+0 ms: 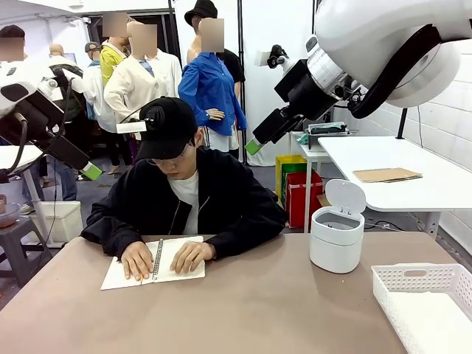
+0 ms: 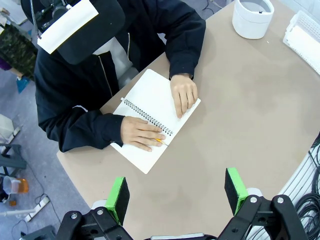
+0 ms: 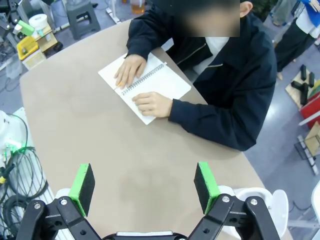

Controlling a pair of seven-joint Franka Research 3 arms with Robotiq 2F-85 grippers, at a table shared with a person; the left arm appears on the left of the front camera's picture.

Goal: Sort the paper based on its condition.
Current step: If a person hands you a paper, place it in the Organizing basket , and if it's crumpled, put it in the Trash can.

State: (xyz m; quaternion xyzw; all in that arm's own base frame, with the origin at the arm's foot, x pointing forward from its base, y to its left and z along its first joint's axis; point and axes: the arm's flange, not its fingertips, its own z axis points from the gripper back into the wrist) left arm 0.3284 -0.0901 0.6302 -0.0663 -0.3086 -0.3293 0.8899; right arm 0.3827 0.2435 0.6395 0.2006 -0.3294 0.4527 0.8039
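The tabletop is matt and smooth. On it, the notebook is matt paper on a wire spiral; bin and basket are white plastic.

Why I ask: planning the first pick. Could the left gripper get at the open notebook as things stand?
Probably not cleanly. The left gripper hangs open above the table, nothing between it and the notebook, but the person's hands lie on both pages, so a grasp would likely meet them.

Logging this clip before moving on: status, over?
Left gripper and right gripper open, raised above the table. Person holds open notebook flat. Bin, lid up, and basket at right, apart from it.
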